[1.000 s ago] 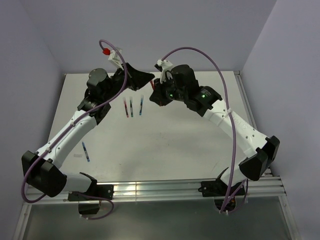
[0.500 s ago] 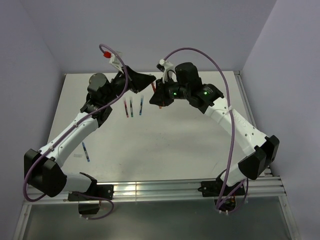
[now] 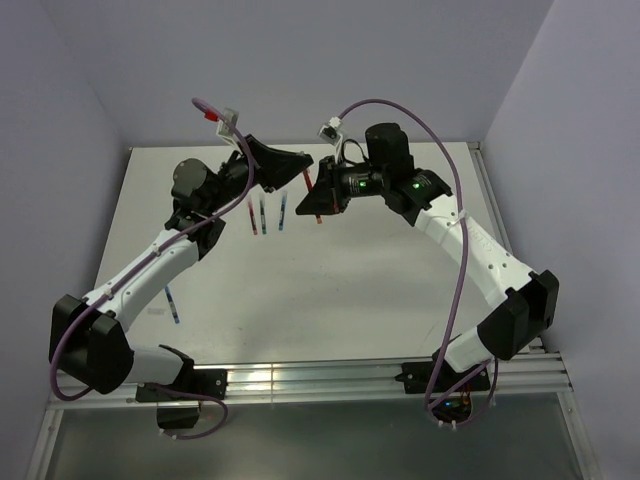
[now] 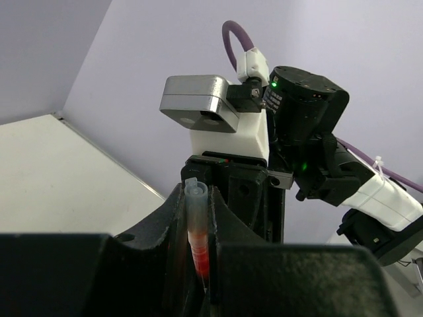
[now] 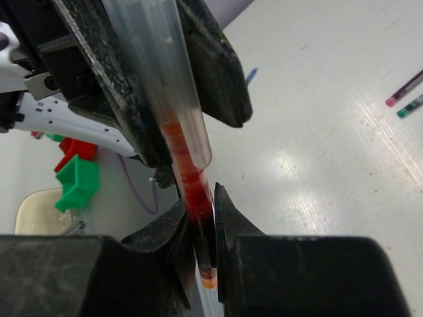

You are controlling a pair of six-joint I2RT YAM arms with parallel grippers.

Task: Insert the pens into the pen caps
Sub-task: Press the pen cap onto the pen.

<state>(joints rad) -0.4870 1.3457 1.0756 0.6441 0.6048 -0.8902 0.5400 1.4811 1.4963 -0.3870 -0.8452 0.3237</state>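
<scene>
Your right gripper (image 5: 201, 232) is pinched on the red pen (image 5: 198, 198), and your left gripper (image 4: 198, 214) is clamped on what I read as the clear-ended cap (image 4: 195, 198). Both are held in the air over the far middle of the table (image 3: 350, 290). In the top view the cap sits at 11 o'clock from the right gripper, with pen and cap meeting on one 11-to-5 line, so you'd probably push straight along it; seating depth can't be told. The pen is thin, translucent red, dark near the pinched end.
</scene>
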